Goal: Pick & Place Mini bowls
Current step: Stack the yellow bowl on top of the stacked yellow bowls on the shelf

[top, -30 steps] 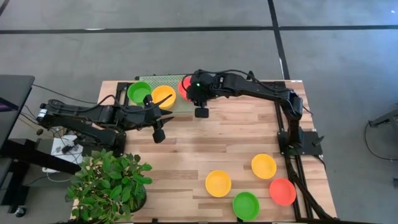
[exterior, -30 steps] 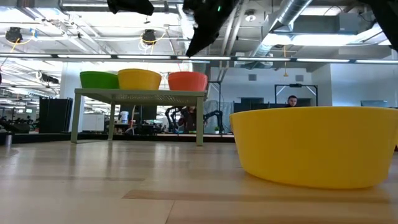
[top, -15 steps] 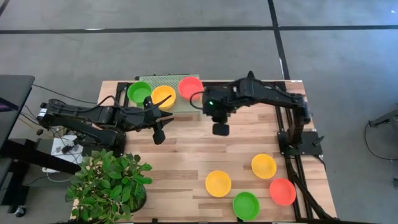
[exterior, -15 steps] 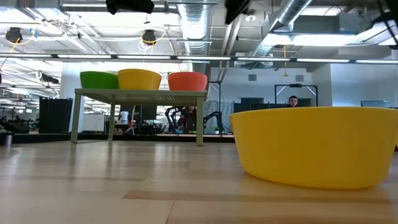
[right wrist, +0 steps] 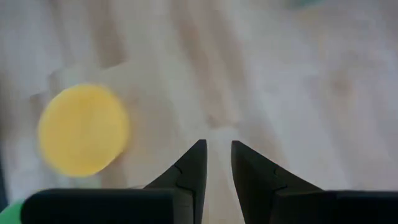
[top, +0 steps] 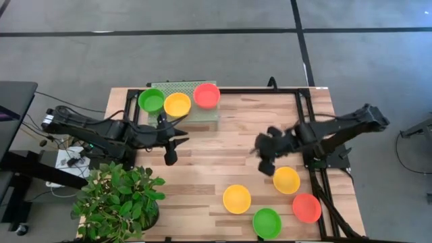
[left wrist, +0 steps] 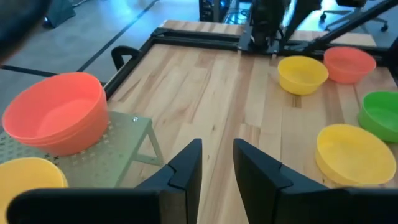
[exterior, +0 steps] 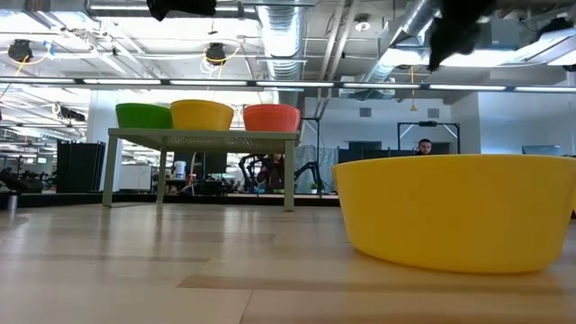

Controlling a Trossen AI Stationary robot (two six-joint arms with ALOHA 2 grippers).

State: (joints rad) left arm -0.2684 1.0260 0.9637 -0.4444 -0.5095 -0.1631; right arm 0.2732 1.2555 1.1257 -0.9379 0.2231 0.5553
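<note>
Three mini bowls sit on the pale green mesh rack (top: 202,112) at the table's far edge: green (top: 151,100), yellow (top: 177,104) and red-orange (top: 206,95). Several more rest on the wood near the right corner: yellow (top: 286,180), yellow (top: 237,199), green (top: 266,223) and red-orange (top: 306,208). My right gripper (top: 266,160) hovers just left of the far yellow bowl, slightly open and holding nothing. Its wrist view shows a yellow bowl (right wrist: 84,129) below. My left gripper (top: 170,154) waits near the rack, also open by a narrow gap (left wrist: 216,163).
A potted plant (top: 118,202) stands at the near left corner. A black frame (top: 307,128) runs along the table's right side. Bare wood lies between the rack and the bowls near the right corner. In the low view a yellow bowl (exterior: 454,211) fills the foreground.
My right gripper has swung quickly from the red-orange bowl on the rack toward the near right, ending beside the far yellow bowl on the table. The red-orange bowl has stayed on the rack, now uncovered. My left gripper has drifted slightly toward the near edge.
</note>
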